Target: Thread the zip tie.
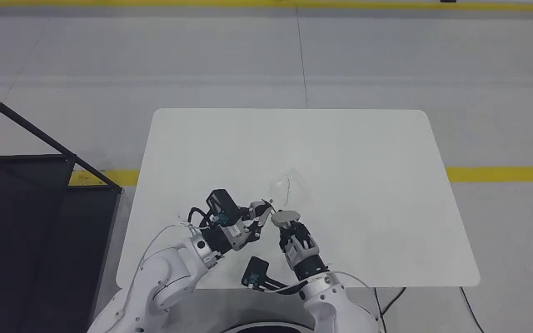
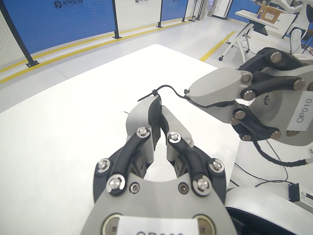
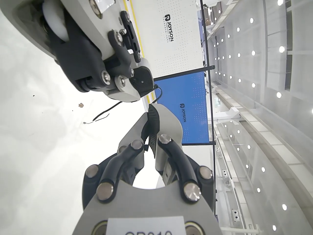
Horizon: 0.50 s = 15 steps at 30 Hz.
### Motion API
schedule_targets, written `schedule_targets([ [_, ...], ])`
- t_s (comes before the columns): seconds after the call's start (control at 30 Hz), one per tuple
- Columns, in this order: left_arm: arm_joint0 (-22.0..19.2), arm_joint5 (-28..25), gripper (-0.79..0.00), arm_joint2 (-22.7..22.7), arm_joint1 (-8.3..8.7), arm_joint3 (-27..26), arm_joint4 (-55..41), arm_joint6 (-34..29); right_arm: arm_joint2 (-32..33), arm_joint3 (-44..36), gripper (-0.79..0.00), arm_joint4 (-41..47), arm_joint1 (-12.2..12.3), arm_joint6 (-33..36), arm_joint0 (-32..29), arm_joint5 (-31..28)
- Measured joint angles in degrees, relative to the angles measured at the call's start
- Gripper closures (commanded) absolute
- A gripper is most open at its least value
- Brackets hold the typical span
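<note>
A thin black zip tie point(image 2: 168, 88) spans the two grippers above the white table point(image 1: 375, 166), near its front edge. My left gripper point(image 2: 157, 106) is shut on one stretch of it. The tie's small head point(image 2: 154, 92) sits just past those fingertips, with a short pointed end sticking out sideways. From there the strap arcs over to my right gripper point(image 2: 193, 97), which is shut on the other end. In the right wrist view the right gripper point(image 3: 152, 110) pinches the zip tie point(image 3: 160, 95) just below the left gripper point(image 3: 143, 84). From above, the left gripper point(image 1: 252, 219) and right gripper point(image 1: 283, 218) nearly touch.
Thin loose black strands point(image 3: 104, 114) and a small brown speck point(image 3: 80, 104) lie on the table beyond the grippers. A faint clear scrap point(image 1: 287, 185) rests near the table's middle. The table's front edge runs close under both arms.
</note>
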Motion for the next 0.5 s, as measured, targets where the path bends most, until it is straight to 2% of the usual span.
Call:
schedule_targets([
  [0.2, 0.13, 0.31, 0.000, 0.01, -0.15, 0.08, -0.03, 0.54, -0.36, 0.41, 0.000, 0.67, -0.32, 0.68, 0.93, -1.52],
  [0.23, 0.20, 0.49, 0.000, 0.01, -0.19, 0.08, -0.22, 0.68, -0.38, 0.38, -0.225, 0.86, -0.35, 0.64, 0.96, -1.51],
  [0.27, 0.27, 0.75, 0.000, -0.01, -0.23, 0.10, -0.49, 0.83, -0.36, 0.27, -0.351, 1.17, -0.38, 0.49, 0.92, -1.38],
  [0.33, 0.40, 1.27, 0.000, -0.06, -0.33, 0.19, -1.31, 1.19, -0.02, -0.04, -0.416, 1.97, -0.37, -0.06, 0.58, -0.94],
  [0.4, 0.37, 1.39, 0.000, -0.15, -0.42, 0.36, -2.26, 1.47, 0.66, -0.49, -0.597, 2.87, -0.29, -0.69, -0.03, -0.16],
  [0.5, 0.10, 1.41, 0.000, -0.47, -0.53, 0.73, -3.85, 1.68, 1.93, -1.11, -0.717, 4.63, -0.11, -2.11, -1.20, 0.76],
])
